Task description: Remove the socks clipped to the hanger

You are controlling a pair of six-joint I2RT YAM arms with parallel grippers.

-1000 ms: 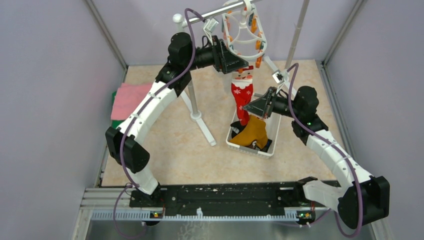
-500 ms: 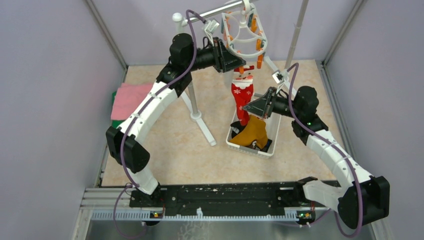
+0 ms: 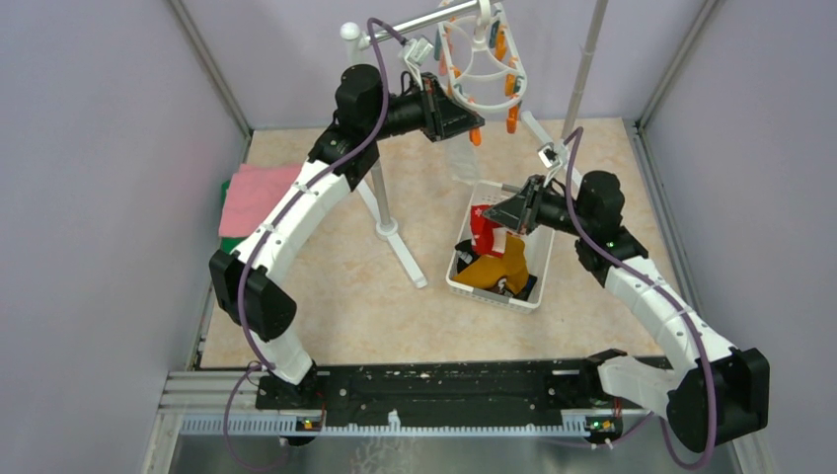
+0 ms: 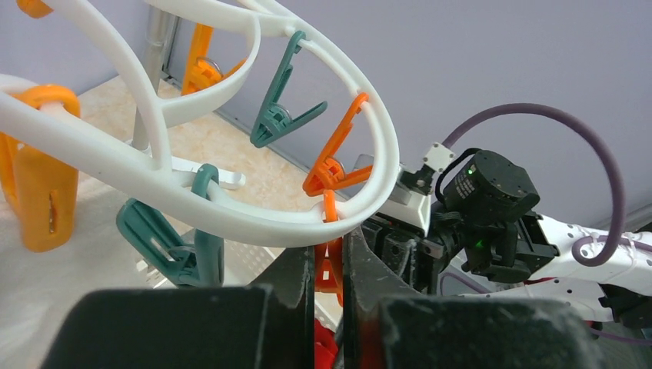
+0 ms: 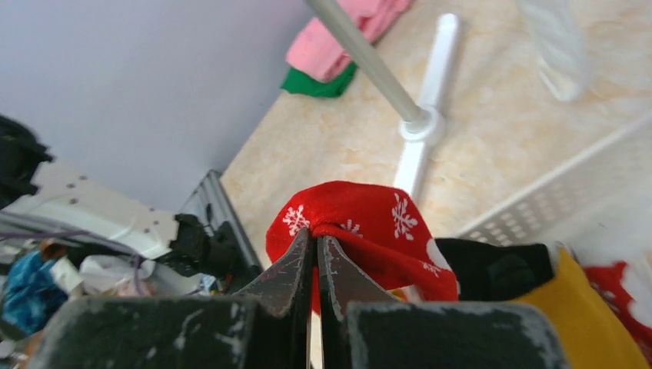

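Note:
The white oval hanger [image 3: 481,69] hangs from the rack bar, its orange and teal clips dangling. A white sock is seen on it. My left gripper [image 3: 472,126] sits just under the hanger rim [image 4: 231,215], shut on an orange clip [image 4: 330,265]. My right gripper [image 3: 496,210] is shut on a red sock with white snowflakes [image 5: 369,223], which droops over the white basket [image 3: 464,286]. A mustard-yellow sock [image 3: 498,267] and a black sock [image 5: 500,269] lie in the basket.
The grey-and-white pole rack [image 3: 380,197] stands left of the basket on a white foot [image 3: 390,230]. Folded pink cloth [image 3: 252,193] and green cloth [image 3: 229,244] lie at the left wall. Walls enclose the table.
My left gripper has closed on the orange clip. The red sock has come off the hanger and dropped toward the basket, still in my right gripper.

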